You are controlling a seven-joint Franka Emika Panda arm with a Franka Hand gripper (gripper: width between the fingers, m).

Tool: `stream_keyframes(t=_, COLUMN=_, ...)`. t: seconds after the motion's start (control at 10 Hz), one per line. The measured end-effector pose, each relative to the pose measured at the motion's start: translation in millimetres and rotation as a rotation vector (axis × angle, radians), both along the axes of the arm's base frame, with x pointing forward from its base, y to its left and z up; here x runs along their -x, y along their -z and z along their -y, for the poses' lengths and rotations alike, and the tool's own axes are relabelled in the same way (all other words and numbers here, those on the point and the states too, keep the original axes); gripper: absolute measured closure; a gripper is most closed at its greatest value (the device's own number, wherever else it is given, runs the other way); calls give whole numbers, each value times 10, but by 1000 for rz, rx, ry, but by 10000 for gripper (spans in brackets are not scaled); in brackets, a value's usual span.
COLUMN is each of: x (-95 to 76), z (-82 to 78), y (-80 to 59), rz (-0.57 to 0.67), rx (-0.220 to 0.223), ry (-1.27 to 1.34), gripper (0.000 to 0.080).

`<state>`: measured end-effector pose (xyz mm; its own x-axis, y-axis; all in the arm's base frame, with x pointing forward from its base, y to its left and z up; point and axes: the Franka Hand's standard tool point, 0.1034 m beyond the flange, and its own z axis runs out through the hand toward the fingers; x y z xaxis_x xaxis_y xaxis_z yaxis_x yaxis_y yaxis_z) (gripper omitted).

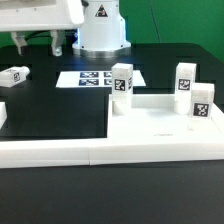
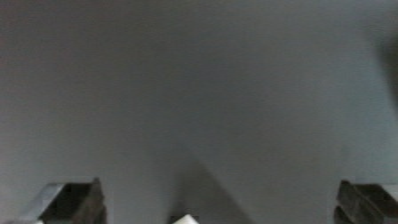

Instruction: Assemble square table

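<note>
Square tabletop slab (image 1: 165, 128) lies flat on the black table (image 1: 50, 110), at its front edge toward the exterior view's right, against the white border bar (image 1: 60, 152). Three legs stand upright on the slab (image 1: 121, 83) (image 1: 185, 81) (image 1: 200, 103); a fourth lies near the table's far-left edge (image 1: 14, 75). Marker board (image 1: 88, 79) flat by the robot base. Gripper (image 2: 217, 205) jaws apart, holding nothing (wrist view shows only blurred grey).

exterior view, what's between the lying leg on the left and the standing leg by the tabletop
The marker board, flat on the black table, lies between the lying leg and the standing leg.
</note>
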<state>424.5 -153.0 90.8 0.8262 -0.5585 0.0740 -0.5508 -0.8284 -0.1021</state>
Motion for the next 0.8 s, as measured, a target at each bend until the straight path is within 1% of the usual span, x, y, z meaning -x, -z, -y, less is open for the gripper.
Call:
stream_keyframes(t=0.1, x=-33, z=-62, y=-8, rz=2, rx=0, ry=-21, gripper=151)
stream_keyframes(t=0.4, x=-8, z=-41, y=13, rz=-3, rx=0, ry=-19, gripper=151)
stream_keyframes(t=0.5, x=163, z=86, y=118, rz=-45, rx=-13, ry=-80, gripper=151)
stream_keyframes(t=0.6, x=372, z=290, y=191, rz=-93, rx=-40, ry=-90, gripper=151)
stream_keyframes(t=0.7, x=560, z=470, y=225, rz=-160, rx=-92, ry=-103, gripper=151)
stream_keyframes(t=0.8, x=679, z=643, y=247, rz=-225, rx=-127, ry=-116, gripper=151)
